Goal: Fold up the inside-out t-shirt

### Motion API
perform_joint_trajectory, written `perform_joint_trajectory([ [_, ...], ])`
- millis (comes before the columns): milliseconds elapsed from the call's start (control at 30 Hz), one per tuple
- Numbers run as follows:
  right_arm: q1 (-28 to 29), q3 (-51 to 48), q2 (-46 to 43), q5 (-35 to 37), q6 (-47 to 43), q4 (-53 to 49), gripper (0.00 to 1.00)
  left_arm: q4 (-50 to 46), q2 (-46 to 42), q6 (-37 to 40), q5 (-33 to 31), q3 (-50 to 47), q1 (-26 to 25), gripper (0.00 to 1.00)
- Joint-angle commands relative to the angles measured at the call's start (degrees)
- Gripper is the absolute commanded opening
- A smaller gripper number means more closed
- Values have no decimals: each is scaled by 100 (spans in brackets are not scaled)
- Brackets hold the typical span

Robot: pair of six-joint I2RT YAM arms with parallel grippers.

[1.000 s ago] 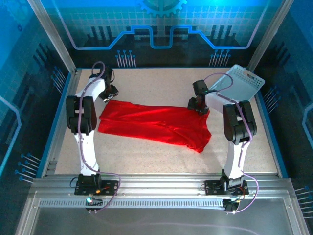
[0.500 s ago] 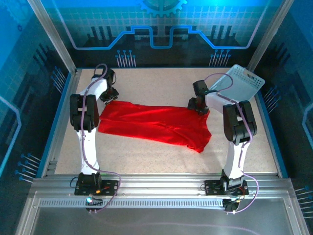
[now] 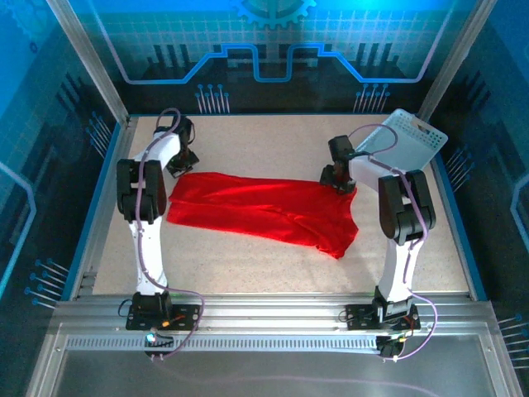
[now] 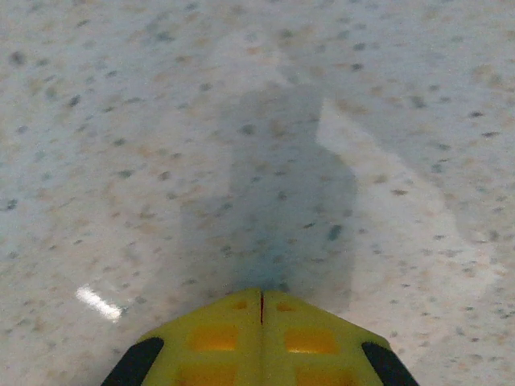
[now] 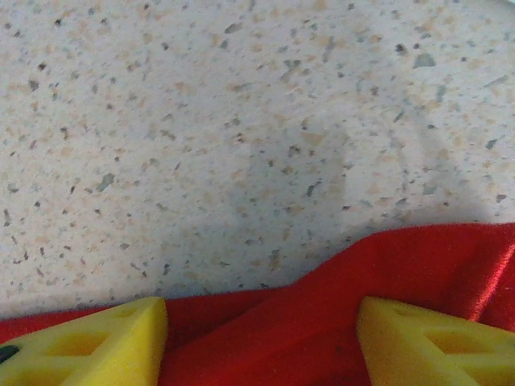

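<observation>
T-shirt (image 3: 264,211) lies in a long narrow strip, already folded lengthwise, left pincer (image 4: 261,301) closed empty at 10 o'clock, right pincer (image 5: 261,318) spread over its 2 o'clock edge.

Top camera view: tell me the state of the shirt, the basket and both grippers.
t-shirt, laid on the table, already folded into a long narrow strip.
basket, tilted, at the table's far right corner.
left gripper, shut on nothing, over bare table.
right gripper, open, straddling the t-shirt's edge.
</observation>
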Motion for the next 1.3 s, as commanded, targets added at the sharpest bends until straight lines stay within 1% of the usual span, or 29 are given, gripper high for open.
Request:
perform_joint_trajectory([
  [0,-203,-276,-173,212,232,-240,66,100,-591,-268,-286,-384,332,2],
  [67,-190,-299,-218,-10,67,-44,66,206,-628,-205,-176,-419,407,1],
  [133,-125,-266,-226,-147,-116,100,66,129,-523,-90,-87,-229,426,2],
  [233,27,-120,-257,-291,-431,203,66,164,-379,46,162,-29,423,9],
  [267,71,-20,-255,-287,-491,154,66,212,-370,91,268,-6,422,18],
  [333,99,103,-321,-299,-600,102,67,267,-365,173,458,44,414,40],
  [400,108,164,-455,-230,-673,32,67,192,-405,244,516,106,392,46],
  [467,109,156,-649,-131,-743,-46,68,89,-597,246,399,4,340,55],
  [567,135,-48,-941,-198,-775,-90,68,234,-1179,198,245,-562,104,62],
  [700,214,-359,-1066,-449,-691,-57,68,803,-1825,-21,413,-1601,-339,64],
  [767,262,-442,-1015,-573,-598,-75,68,1035,-1866,-135,680,-1872,-520,64],
  [833,275,-517,-949,-584,-473,-92,68,1160,-1711,-252,898,-1991,-595,63],
  [933,219,-580,-790,-572,-314,-118,68,1228,-1341,-354,1046,-1992,-602,63],
  [1100,163,-850,-740,-323,125,-332,68,1149,-918,-310,884,-1786,-580,63],
  [1200,248,-1295,-992,-157,452,-355,68,910,-555,-167,777,-1264,-554,63],
  [1267,422,-1648,-1284,-37,692,-397,68,738,-244,-67,772,-746,-545,63],
])
